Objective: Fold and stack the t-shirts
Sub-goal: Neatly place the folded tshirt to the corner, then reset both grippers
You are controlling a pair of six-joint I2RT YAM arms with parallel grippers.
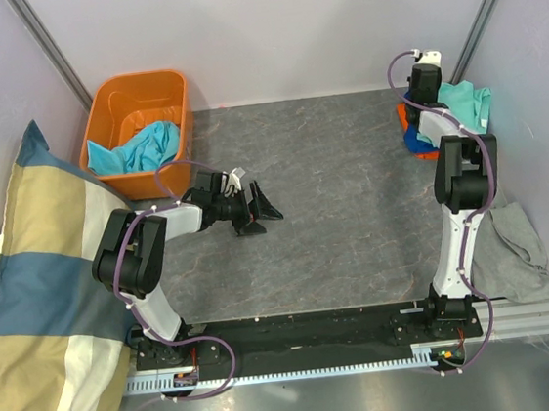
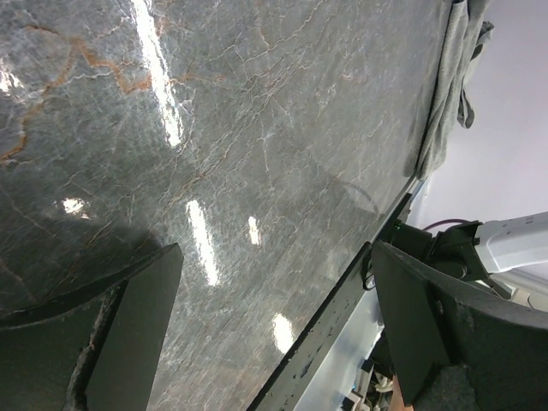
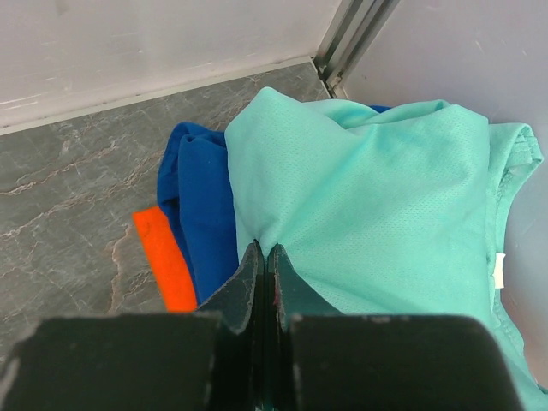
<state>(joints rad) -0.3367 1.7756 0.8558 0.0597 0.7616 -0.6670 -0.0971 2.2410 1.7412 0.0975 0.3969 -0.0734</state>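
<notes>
Where arms are bolted: 6 o'clock edge of table (image 1: 344, 208), L base and R base side by side on a black rail (image 1: 298, 333).
grey cloth (image 1: 520, 248): crumpled at 4 o'clock, just beside R arm's base, at table's R edge.
pillow (image 1: 38, 289): big, blue-and-cream striped, at 8 o'clock, off table's L side.
L gripper (image 1: 264, 218): held low over bare tabletop, approx 9 o'clock of centre, pointed toward 3 o'clock. Jaws spread wide, nothing between them. Contact w/ table can't be told.
basket (image 1: 98, 116): orange, far L corner, 10 o'clock.
turquoise t-shirts (image 1: 145, 145): bunched inside basket, unfolded; count can't be told.
R gripper (image 3: 264, 257): reached out to far R corner, 1 o'clock. Fingers pressed together, pinched on a fold of mint-teal t-shirt (image 3: 377, 197).
mint-teal t-shirt: top of pile at 1 o'clock, rumpled, creases drawn to pinch pt.
royal blue t-shirt (image 3: 201, 205): under mint-teal one, shown at its L side in wrist view.
orange t-shirt (image 3: 163, 257): bottom of pile, a strip shown past the blue, flat on table.
</notes>
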